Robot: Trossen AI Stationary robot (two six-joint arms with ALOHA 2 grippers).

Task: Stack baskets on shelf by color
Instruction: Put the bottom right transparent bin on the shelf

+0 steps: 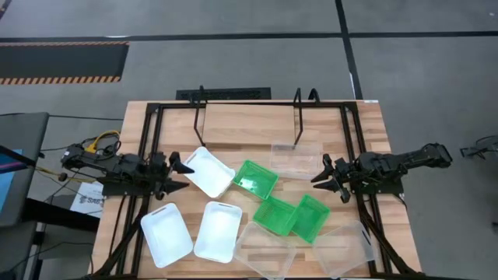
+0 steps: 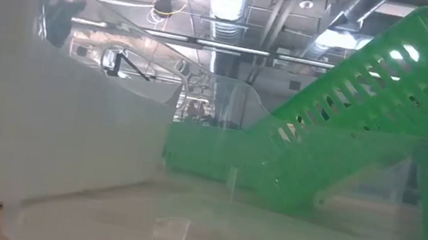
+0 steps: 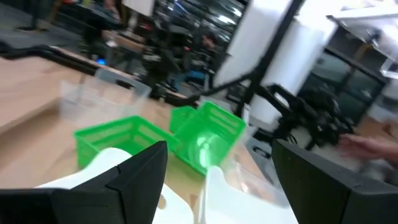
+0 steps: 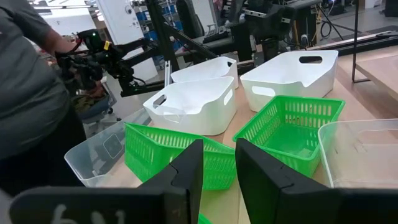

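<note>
Nothing sitting on the shelf (image 1: 249, 117) yet; all nine baskets are lying loose on the counter (image 1: 233, 128). Left gripper (image 1: 180, 175) is hovering wide open, holding nothing, with the tilted white basket (image 1: 208, 171) just to its right, long axis running diagonally far-left to near-right. Right gripper (image 1: 327, 180) is sitting partly open and empty, nearer the clear basket (image 1: 296, 159). Judging the left arm is better placed for the white one

Even overhead light — blurred left-wrist view
</note>
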